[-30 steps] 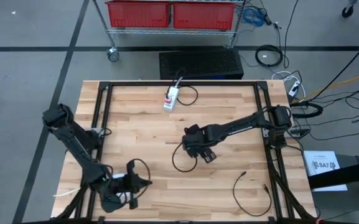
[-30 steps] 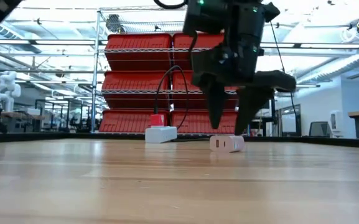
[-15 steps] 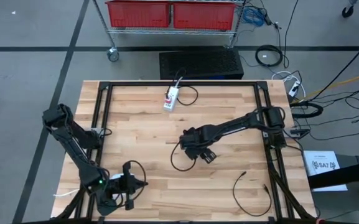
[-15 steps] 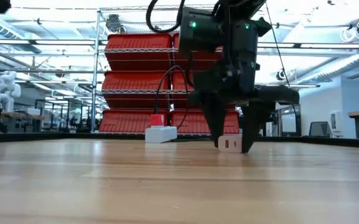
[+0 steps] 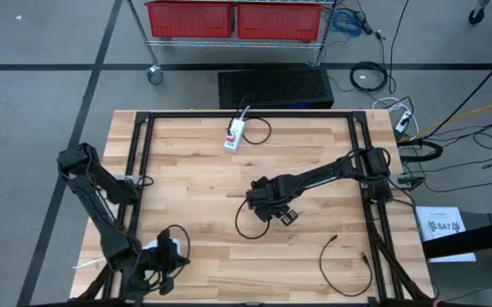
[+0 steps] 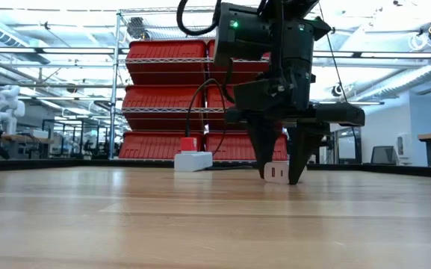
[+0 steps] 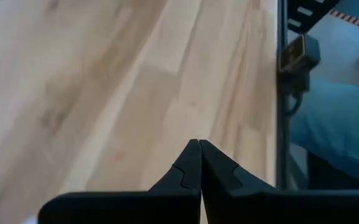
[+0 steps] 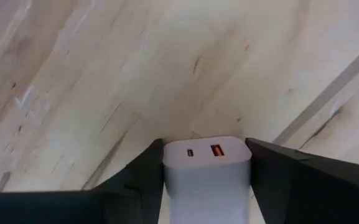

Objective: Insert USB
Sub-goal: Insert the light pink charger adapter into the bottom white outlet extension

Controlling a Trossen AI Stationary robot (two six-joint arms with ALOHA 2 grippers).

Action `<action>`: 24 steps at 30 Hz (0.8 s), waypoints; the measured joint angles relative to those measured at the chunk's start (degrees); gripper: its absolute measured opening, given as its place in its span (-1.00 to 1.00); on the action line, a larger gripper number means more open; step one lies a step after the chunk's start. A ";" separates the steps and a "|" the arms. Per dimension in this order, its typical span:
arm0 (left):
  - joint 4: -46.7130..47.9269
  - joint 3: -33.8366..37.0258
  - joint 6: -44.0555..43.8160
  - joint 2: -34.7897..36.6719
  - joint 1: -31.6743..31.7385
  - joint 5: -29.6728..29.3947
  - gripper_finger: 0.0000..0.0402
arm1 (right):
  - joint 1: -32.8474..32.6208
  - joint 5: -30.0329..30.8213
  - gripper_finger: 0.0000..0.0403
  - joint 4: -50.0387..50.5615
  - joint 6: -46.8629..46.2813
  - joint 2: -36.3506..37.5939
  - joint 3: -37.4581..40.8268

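Since a second ago the right gripper (image 6: 281, 173) has dropped onto the white USB charger block (image 8: 207, 169) mid-bench, fingers narrowed against its two flat sides, seemingly clamped. Rigid, light, smooth plastic: grip those sides, ports clear. Left gripper (image 7: 199, 163), fingers together, draws back leftward near the bench's (image 5: 194, 170) front-left corner.
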State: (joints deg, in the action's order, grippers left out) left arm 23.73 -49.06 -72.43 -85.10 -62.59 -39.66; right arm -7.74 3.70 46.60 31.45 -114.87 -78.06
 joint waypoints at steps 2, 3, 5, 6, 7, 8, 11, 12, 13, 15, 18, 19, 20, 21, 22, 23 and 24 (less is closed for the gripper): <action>1.62 -0.23 -3.10 0.00 -0.93 1.85 -1.00 | -0.85 -0.04 -0.19 -1.05 -1.59 0.26 0.05; 3.49 -0.67 -4.73 0.00 -1.15 2.99 -1.00 | -1.32 -0.46 -0.19 -1.71 -2.50 0.58 0.11; 7.83 -2.07 -7.99 0.00 -1.52 6.25 -1.00 | -2.26 -0.65 -0.19 -3.53 -4.55 1.51 0.11; 10.42 -2.91 -9.55 0.00 -1.67 8.00 -1.00 | -2.69 -0.77 -0.19 -4.68 -5.96 2.03 0.11; 13.67 -3.86 -11.16 0.00 -1.68 9.71 -1.00 | -3.12 -0.85 -0.19 -5.95 -7.30 2.73 0.11; 16.74 -4.90 -12.67 0.00 -1.66 11.31 -1.00 | -3.46 -1.03 -0.19 -7.38 -8.57 3.41 0.11; 23.94 -7.59 -16.97 0.00 -1.66 16.83 -1.00 | -4.80 -1.06 -0.19 -13.01 -11.80 5.17 0.09; 26.00 -7.99 -18.12 0.00 -1.66 19.09 -1.00 | -5.29 -1.13 -0.19 -14.88 -12.41 5.56 0.09; 27.42 -8.28 -19.56 0.00 -1.67 21.64 -1.00 | -5.73 -1.60 -0.19 -16.70 -12.92 5.78 0.09; 29.06 -8.39 -22.53 -0.01 -1.84 26.92 -1.00 | -6.49 -3.88 -0.19 -20.68 -13.98 5.81 0.09; 30.73 -8.39 -26.17 -0.96 -2.94 32.05 -1.00 | -7.13 -6.78 -0.19 -25.42 -14.39 5.81 0.09; 31.22 -8.39 -27.20 -1.41 -3.42 33.20 -1.00 | -7.20 -7.38 -0.19 -27.36 -14.39 5.81 0.25; 32.10 -8.39 -28.09 -2.01 -3.84 34.59 -1.00 | -7.16 -8.26 -0.19 -29.68 -14.39 5.81 0.67; 33.05 -8.39 -29.06 -2.58 -4.29 36.27 -1.00 | -6.98 -9.68 -0.19 -31.46 -14.44 5.81 1.06; 33.91 -8.39 -29.98 -3.13 -4.82 38.36 -1.00 | -6.73 -11.32 -0.19 -33.12 -14.55 5.81 1.34; 35.05 -8.39 -30.98 -3.55 -5.35 40.54 -1.00 | -6.46 -12.98 -0.19 -34.78 -14.79 5.81 1.54; 36.54 -8.39 -32.20 -3.93 -5.90 42.24 -1.00 | -6.22 -14.26 -0.19 -36.80 -14.99 5.81 1.82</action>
State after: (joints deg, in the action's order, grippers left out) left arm 60.27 -57.45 -104.63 -89.03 -68.49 2.57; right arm -13.96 -10.57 9.80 16.46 -109.06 -76.25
